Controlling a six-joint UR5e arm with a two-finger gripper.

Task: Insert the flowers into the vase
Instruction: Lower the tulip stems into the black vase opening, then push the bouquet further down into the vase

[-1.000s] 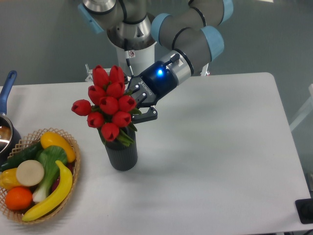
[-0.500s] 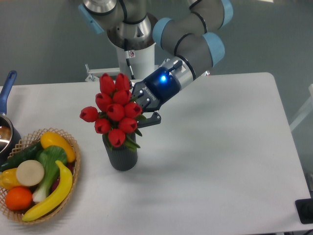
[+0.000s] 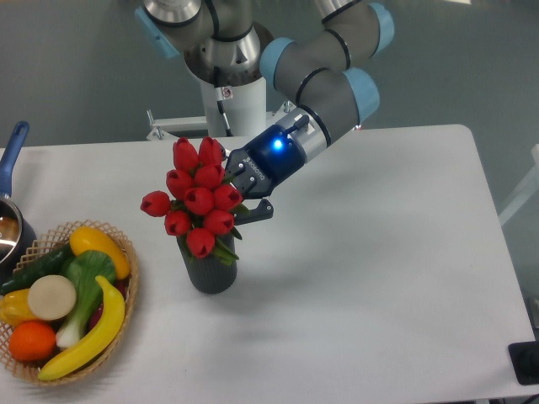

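A woven basket [image 3: 126, 278] of fruit sits at the table's [image 3: 379, 278] left edge, near the vase [image 3: 210, 273], with a blue-handled pot [image 3: 10, 181] behind it. The flowers [image 3: 198, 198], red tulip buds bunched wide, stand with stems down in the dark ribbed vase's mouth. The arm reaches down from behind-right; its gripper [image 3: 240, 198] is clamped on the flowers.
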